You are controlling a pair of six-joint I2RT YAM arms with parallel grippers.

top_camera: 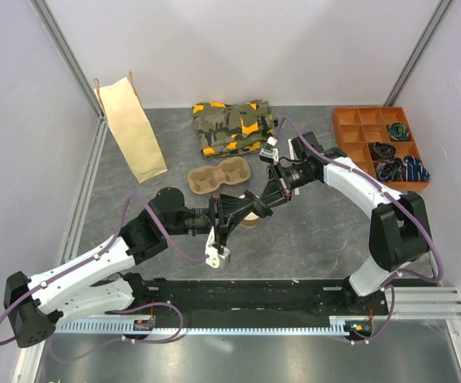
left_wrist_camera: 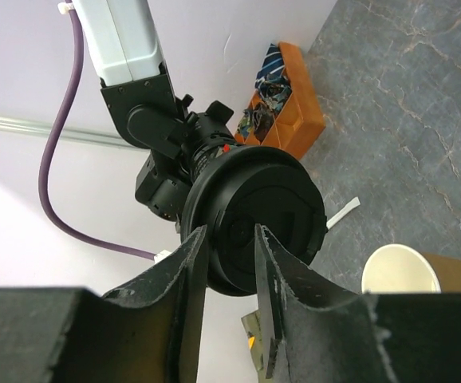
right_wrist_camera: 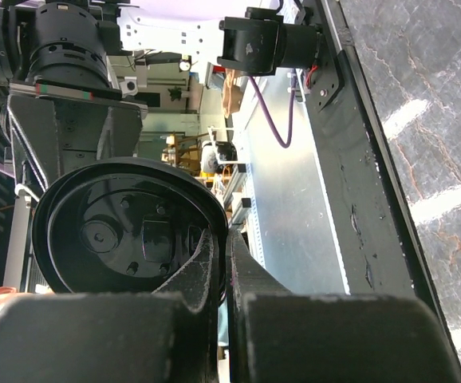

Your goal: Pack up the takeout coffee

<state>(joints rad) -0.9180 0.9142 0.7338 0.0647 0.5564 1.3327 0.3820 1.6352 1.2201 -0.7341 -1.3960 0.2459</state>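
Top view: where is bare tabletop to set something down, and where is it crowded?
Bare: table between cup, right arm and base plate; also the strip between paper bag and left arm. Crowded: centre, where left end effector and right end effector meet at the lid.

Top camera: high behind me, looking down, far off. Left wrist camera: sights along my left fingers (left_wrist_camera: 187,295), lid (left_wrist_camera: 270,199) close ahead, right arm (left_wrist_camera: 155,132) beyond. Right wrist camera faces opposite, equally close; both share the lid.
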